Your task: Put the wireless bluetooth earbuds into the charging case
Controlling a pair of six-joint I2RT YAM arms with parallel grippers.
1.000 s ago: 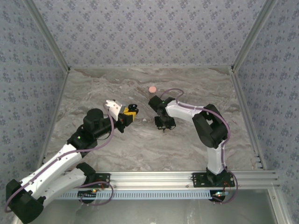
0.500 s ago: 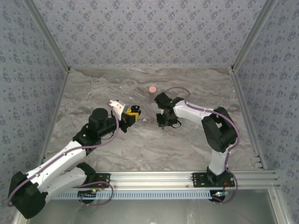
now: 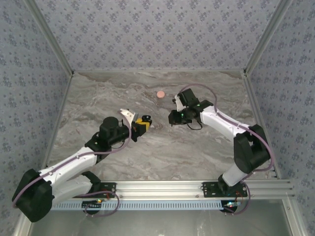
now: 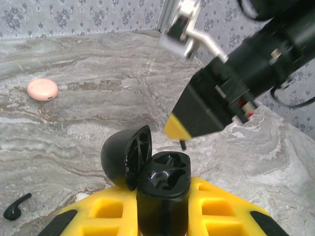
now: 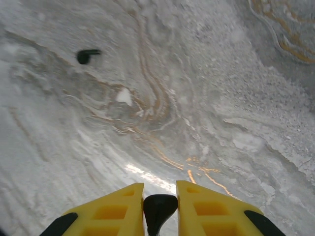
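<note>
Left arm (image 3: 74,162) stretched low from near-left, forearm angled toward mid-table. Left gripper (image 3: 142,123) clamped tight on the open charging case (image 4: 163,187), lid tipped back. Right arm (image 3: 221,123) folded hard at the elbow, wrist turned toward the case. Right gripper (image 3: 173,117) nearly closed, pinching one earbud (image 5: 159,209), near the case but apart from it. Second earbud (image 4: 16,206) lies on the table (image 3: 162,152)

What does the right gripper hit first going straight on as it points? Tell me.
Probably the bare marble tabletop: the right gripper, jaws shut on a black earbud, aims down at it. The loose earbud lies left of that line, though depth is unclear.
</note>
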